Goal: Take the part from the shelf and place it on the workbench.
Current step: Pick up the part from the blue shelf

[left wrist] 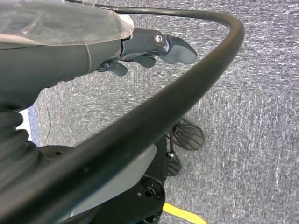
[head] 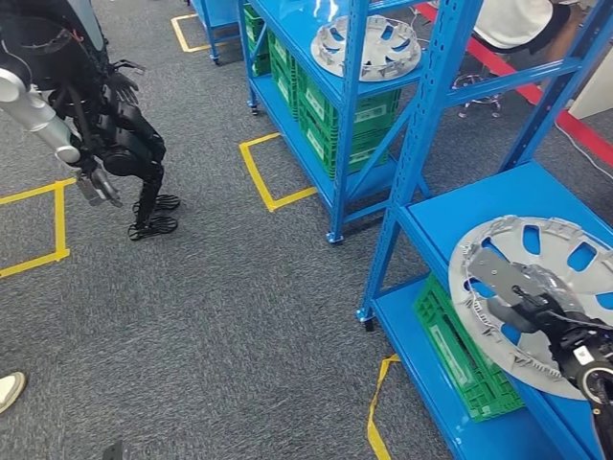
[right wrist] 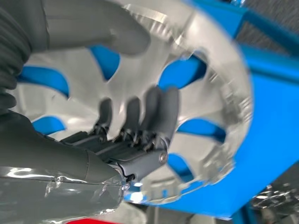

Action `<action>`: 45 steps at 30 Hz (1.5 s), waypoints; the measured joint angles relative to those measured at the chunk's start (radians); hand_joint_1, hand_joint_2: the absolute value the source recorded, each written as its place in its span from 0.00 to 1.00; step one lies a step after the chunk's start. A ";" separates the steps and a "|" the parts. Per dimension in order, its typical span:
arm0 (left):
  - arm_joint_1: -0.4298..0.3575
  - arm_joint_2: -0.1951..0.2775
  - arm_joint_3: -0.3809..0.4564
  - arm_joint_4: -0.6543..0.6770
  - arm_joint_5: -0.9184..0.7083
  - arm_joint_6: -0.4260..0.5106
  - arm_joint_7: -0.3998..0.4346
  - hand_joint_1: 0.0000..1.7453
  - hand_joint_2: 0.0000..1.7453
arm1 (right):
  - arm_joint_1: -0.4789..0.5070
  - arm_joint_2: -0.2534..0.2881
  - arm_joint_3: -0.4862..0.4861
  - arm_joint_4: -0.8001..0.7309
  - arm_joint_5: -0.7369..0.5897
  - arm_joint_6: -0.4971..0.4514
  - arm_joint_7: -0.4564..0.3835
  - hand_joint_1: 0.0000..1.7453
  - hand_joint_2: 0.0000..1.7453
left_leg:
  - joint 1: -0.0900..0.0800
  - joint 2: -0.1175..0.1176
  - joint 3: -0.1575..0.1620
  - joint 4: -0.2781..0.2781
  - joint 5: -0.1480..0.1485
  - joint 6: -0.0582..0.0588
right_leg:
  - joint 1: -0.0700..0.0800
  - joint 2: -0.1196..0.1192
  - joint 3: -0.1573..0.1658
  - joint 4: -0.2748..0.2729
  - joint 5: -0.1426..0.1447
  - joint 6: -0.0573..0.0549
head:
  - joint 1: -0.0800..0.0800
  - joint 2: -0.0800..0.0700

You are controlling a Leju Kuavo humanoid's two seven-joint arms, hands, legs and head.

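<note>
The part is a silver wheel cover lying on the near blue shelf at the right, its rim reaching over the shelf's front edge. My right hand grips it: in the right wrist view the thumb lies over one face of the wheel cover and the fingers of the right hand curl against the spokes from the other side. My left hand hangs at the far left above the grey carpet, and the left hand holds nothing, with its fingers loosely extended.
A second wheel cover sits on the farther blue shelf. Green crates fill the lower level under the part, and more crates stand further back. Yellow tape squares mark the carpet. A person stands behind the shelves.
</note>
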 joint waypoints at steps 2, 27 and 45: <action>0.000 0.000 0.000 0.000 0.002 0.000 0.000 0.00 1.00 | -0.001 0.004 0.016 -0.006 -0.004 -0.001 0.000 0.01 1.00 | 0.000 0.000 0.000 0.000 0.000 0.000 | 0.000 0.000 0.000 0.000 0.000 0.000 | 0.001 0.000; 0.000 -0.001 0.000 0.000 -0.003 -0.002 0.000 0.00 1.00 | 0.014 0.020 0.090 -0.034 0.114 0.099 0.002 0.01 1.00 | 0.000 0.000 0.000 0.000 0.000 0.000 | 0.000 0.000 -0.001 0.000 0.000 0.000 | 0.001 0.000; 0.000 0.002 0.000 0.000 -0.006 0.000 0.001 0.00 1.00 | 0.031 0.038 0.038 0.017 0.106 0.074 0.003 0.10 1.00 | 0.000 0.000 0.000 0.000 0.000 0.000 | 0.000 0.000 -0.001 0.000 0.000 0.000 | 0.001 0.000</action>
